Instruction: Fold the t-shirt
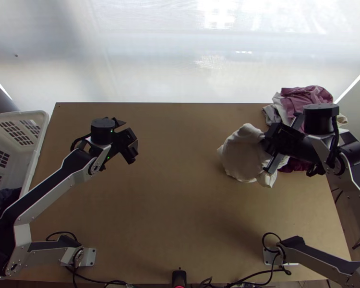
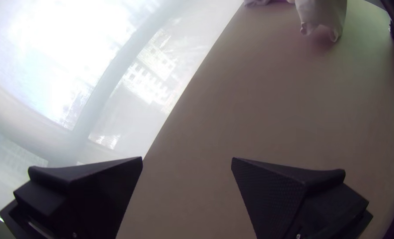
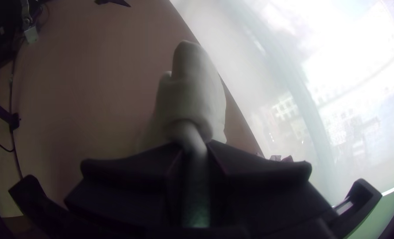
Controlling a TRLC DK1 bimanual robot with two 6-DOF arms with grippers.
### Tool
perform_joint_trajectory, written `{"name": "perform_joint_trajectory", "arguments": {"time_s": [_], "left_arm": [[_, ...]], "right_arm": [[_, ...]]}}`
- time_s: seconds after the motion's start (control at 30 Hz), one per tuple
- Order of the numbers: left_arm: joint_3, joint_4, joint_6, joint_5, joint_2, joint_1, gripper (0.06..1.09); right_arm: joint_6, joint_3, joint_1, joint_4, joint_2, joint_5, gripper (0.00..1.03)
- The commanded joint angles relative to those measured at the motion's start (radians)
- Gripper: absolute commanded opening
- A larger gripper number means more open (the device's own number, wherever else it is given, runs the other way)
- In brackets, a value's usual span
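T-shirt (image 1: 242, 156), off-white bunched cloth, above light wooden counter (image 1: 170, 201) toward its far right corner | right flat black fingers (image 3: 259, 170) pinched on it, probably for spreading | left flat black fingers (image 2: 285, 190) wide apart, empty, presumably for a second grip

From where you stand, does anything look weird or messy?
Nothing looks spilled or broken. The cream cloth hangs bunched from the right arm's black tool, odd for something meant to be folded. Rumpled pink and white clothes lie heaped at the far right corner of the light wooden table.
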Motion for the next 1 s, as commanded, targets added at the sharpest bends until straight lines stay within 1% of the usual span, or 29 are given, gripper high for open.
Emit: {"name": "perform_joint_trajectory", "arguments": {"time_s": [0.0,0.13,0.23,0.33,0.4,0.6,0.63,0.7,0.73,0.83,0.97], "left_arm": [[0.012,-0.007,-0.004,-0.011,0.001,0.009,1.03],[0.014,-0.013,-0.013,-0.015,0.003,0.008,1.03],[0.017,-0.013,-0.016,-0.025,0.009,0.003,1.03],[0.023,-0.011,-0.024,-0.034,0.020,-0.003,1.03],[0.031,-0.013,-0.030,-0.038,0.023,-0.006,1.03],[0.038,-0.013,-0.030,-0.044,0.029,-0.005,1.03],[0.041,-0.014,-0.030,-0.044,0.029,-0.003,1.03],[0.048,-0.016,-0.030,-0.049,0.029,-0.003,1.03],[0.051,-0.017,-0.030,-0.051,0.029,-0.003,1.03],[0.057,-0.025,-0.029,-0.055,0.031,-0.003,1.03],[0.066,-0.037,-0.027,-0.057,0.026,0.006,1.03]], "right_arm": [[-0.076,0.089,-0.075,-0.054,0.070,-0.073,0.03],[-0.165,0.144,-0.187,-0.049,0.137,-0.106,0.03],[-0.180,0.279,-0.274,-0.068,0.252,-0.150,0.03],[-0.182,0.431,-0.323,-0.117,0.363,-0.184,0.03],[-0.182,0.510,-0.336,-0.140,0.415,-0.188,0.03],[-0.176,0.682,-0.349,-0.143,0.547,-0.193,0.03],[-0.168,0.728,-0.349,-0.143,0.576,-0.193,0.03],[-0.125,0.854,-0.354,-0.128,0.659,-0.193,0.03],[-0.116,0.886,-0.357,-0.092,0.688,-0.191,0.03],[-0.105,0.889,-0.360,0.015,0.726,-0.155,0.03],[-0.081,0.886,-0.369,0.049,0.762,-0.132,0.03]]}}
